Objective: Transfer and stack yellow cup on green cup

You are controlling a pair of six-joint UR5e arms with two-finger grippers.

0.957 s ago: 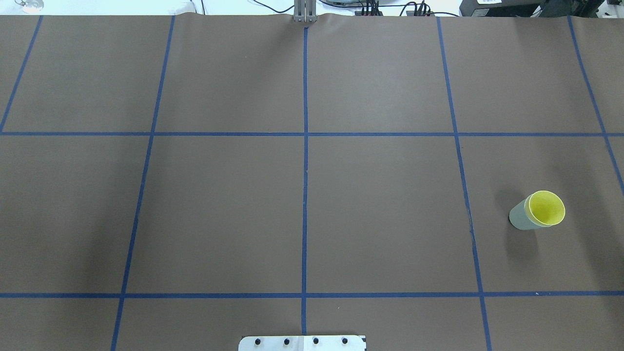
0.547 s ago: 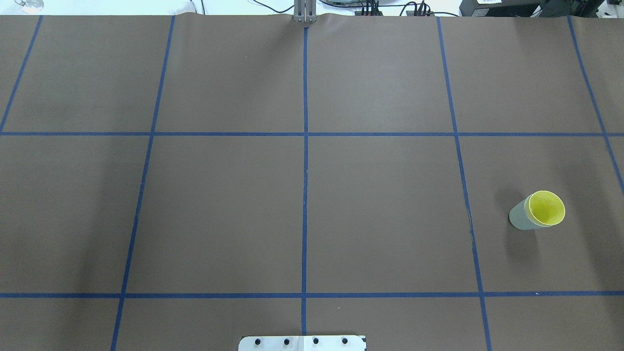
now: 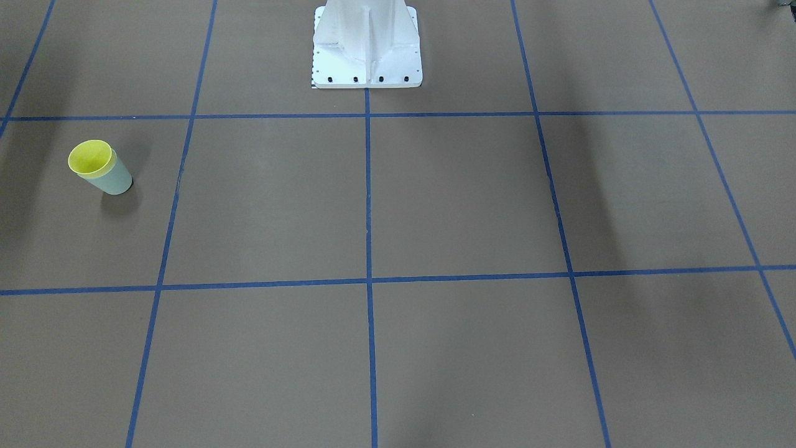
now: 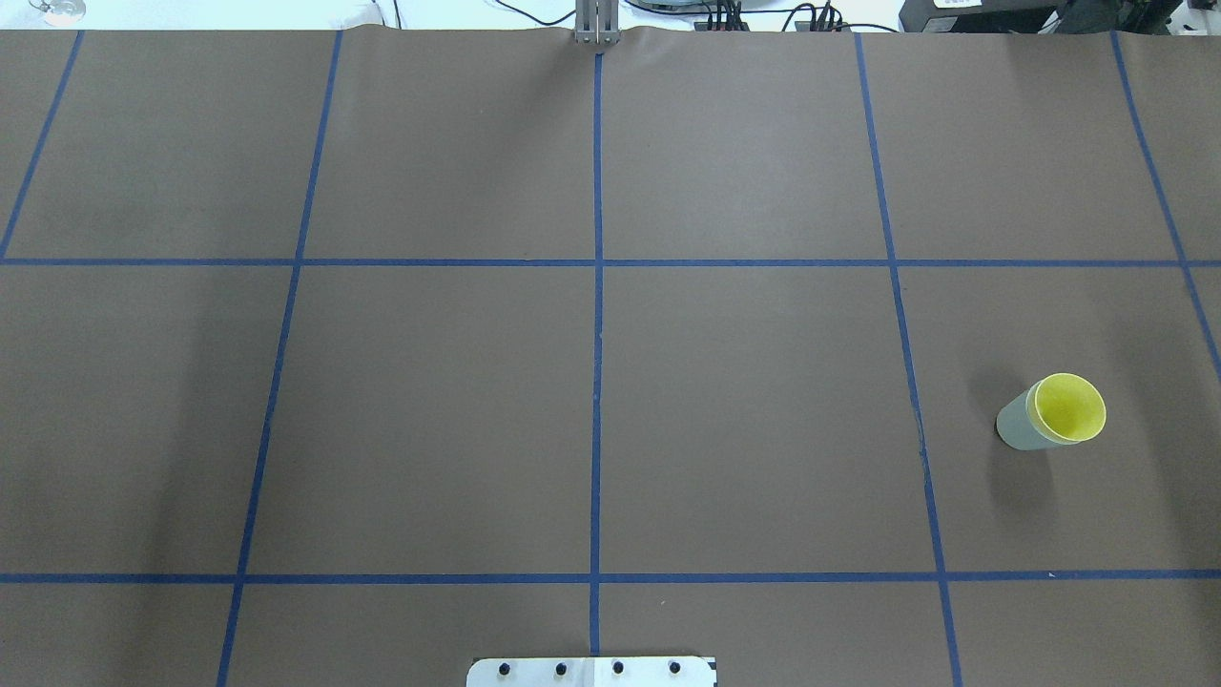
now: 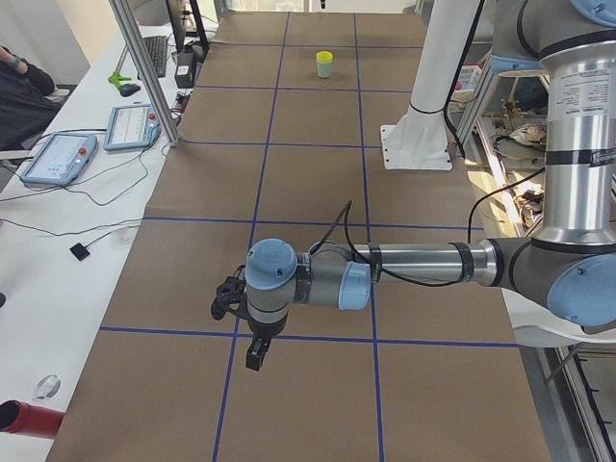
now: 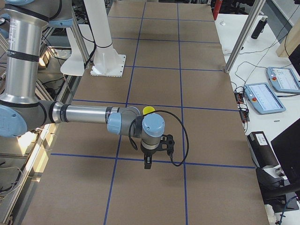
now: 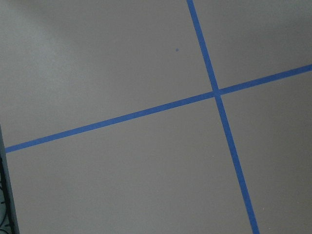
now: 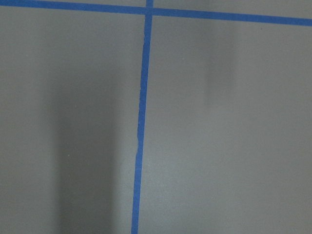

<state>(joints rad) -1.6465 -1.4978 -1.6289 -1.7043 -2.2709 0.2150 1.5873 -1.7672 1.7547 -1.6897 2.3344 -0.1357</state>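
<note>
Out on the robot's right side of the table (image 4: 429,401), seen from overhead: the yellow cup (image 4: 1068,408), seated inside the green cup (image 4: 1017,429). Stands mouth up, nested deep, with just a narrow yellow band of rim showing above the green wall. Rests with it as one upright stack on the brown surface, inside a square of the blue tape (image 4: 598,382) grid, touching none of the lines. Appears at the left of the front-facing view, nearer that camera than the white pedestal (image 3: 367,50) and well off to its left.

Over the table's left end, in the side view from there: the left gripper (image 5: 254,358), hanging fingers down from a level forearm, above a crossing of tape lines. Well apart from the cups, which look small at the far end of that view. Cannot tell whether open or closed.

Over the right end, in the other side view: the right gripper (image 6: 146,162), likewise pointing down, above a tape line. Near the stack, on its near side, with a bit of yellow rim peeking over the wrist. Cannot tell whether open or closed here either.

Through both wrist cameras: brown surface crossed by blue tape.
</note>
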